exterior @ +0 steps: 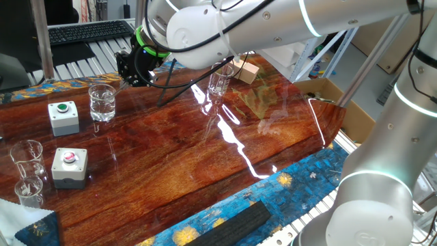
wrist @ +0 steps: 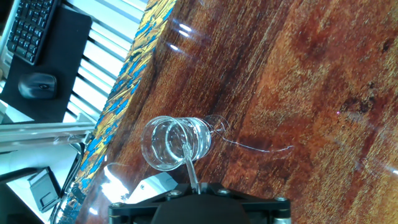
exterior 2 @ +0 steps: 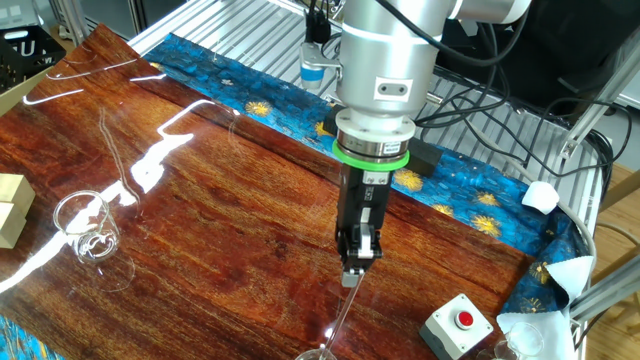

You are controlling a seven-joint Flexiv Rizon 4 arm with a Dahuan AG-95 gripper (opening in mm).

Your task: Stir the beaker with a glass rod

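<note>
The tool point(exterior 2: 356, 262) is pinched tight on the glass rod point(exterior 2: 340, 310). In the other fixed view the tool sits mid-frame, pointing down at a slant, and the thin rod runs from its tip toward the bottom edge of the frame.

In the hand view the tool's black body fills the bottom edge. The rod comes up out of it and its far end goes into the beaker point(wrist: 176, 143), which stands on the tabletop point(wrist: 298, 93) just left of center. The beaker is clear, w/ some clear liquid in it. Can't tell if the rod tip touches the beaker floor.

In one fixed view the beaker is at upper left, below the tool, and the rod itself is faint but can be seen there. Just left of the beaker sits a grey box w/ a green button point(exterior: 63, 116). Lower left there is a 2nd grey box w/ a red button point(exterior: 69, 167), and beside it 2 small clear beakers point(exterior: 27, 171). A taller clear glass point(exterior: 220, 82) stands near top center, w/ a wood block point(exterior: 246, 71) just beside it. A black keyboard point(exterior: 89, 31) is at the top left, off the tabletop.
</note>
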